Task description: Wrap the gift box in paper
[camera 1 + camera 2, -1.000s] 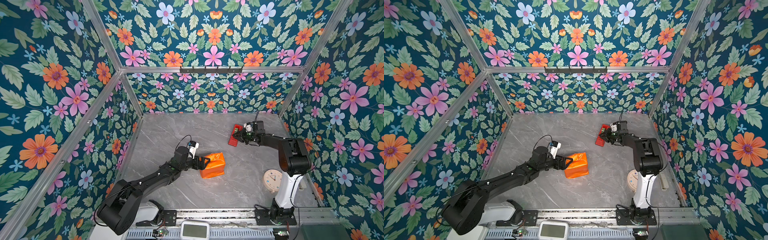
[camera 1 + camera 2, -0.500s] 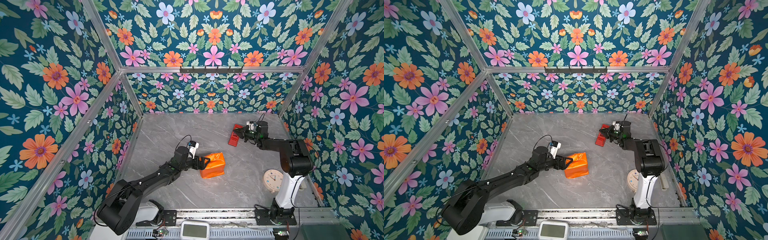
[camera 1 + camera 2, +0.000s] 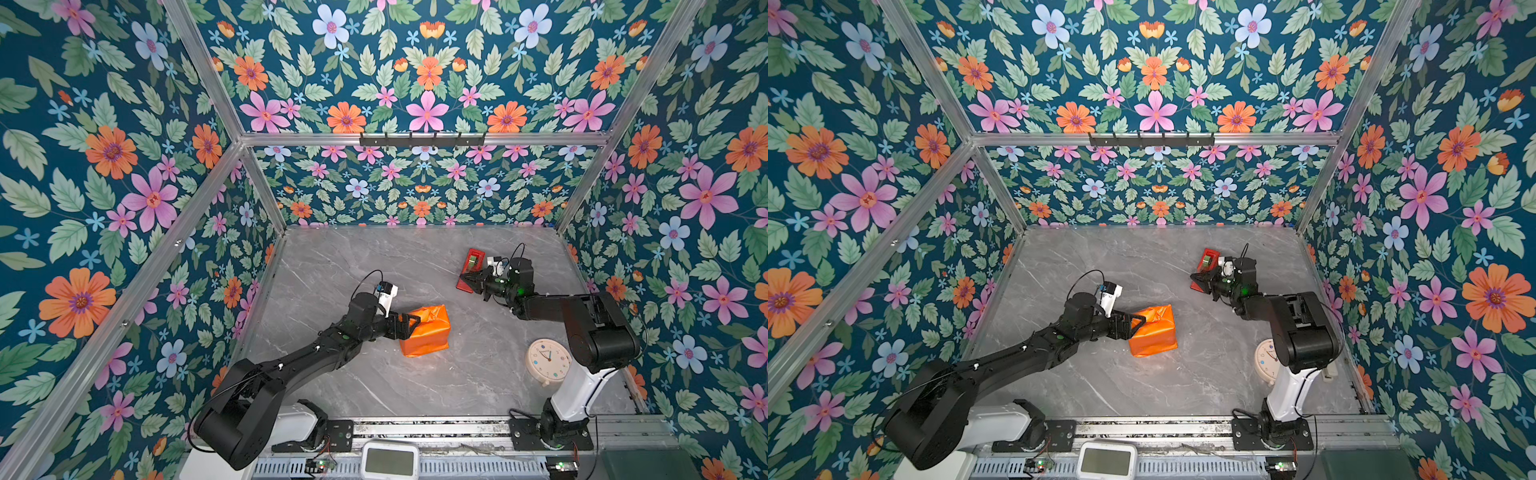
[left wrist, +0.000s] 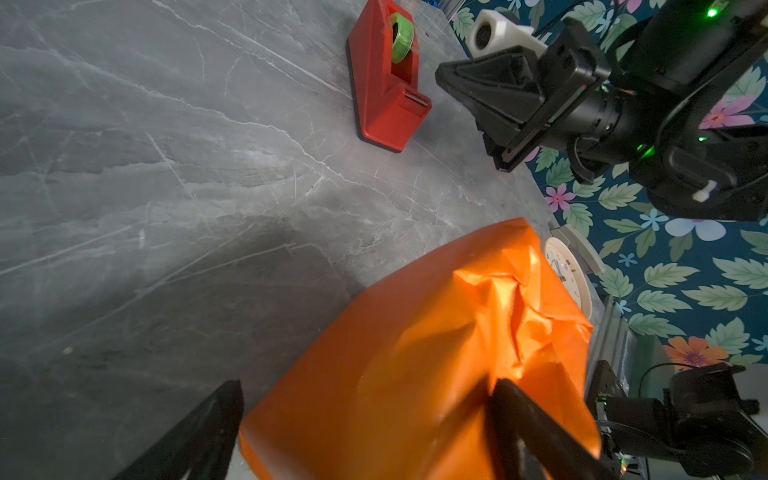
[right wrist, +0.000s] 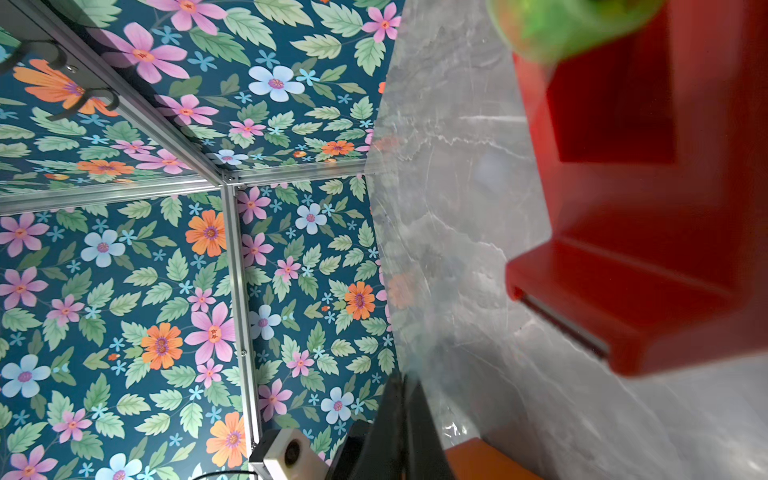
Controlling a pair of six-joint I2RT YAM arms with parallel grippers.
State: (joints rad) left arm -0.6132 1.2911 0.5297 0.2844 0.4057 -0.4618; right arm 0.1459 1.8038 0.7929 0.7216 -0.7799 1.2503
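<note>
The paper is folded orange side out into a creased parcel in the middle of the table. The gift box is hidden inside it. My left gripper is open at the parcel's left end. One of its fingers lies on top of the paper and the other hangs beside it. My right gripper is shut at the near end of the red tape dispenser. A translucent strip of tape runs from its tips.
A round white clock lies flat at the front right, beside the right arm's base. Floral walls close in the grey marble table on three sides, and a metal rail runs along the front edge.
My right gripper has drawn back from the dispenser's roll to its near end and turned its wrist. The left arm and the parcel have not moved.
</note>
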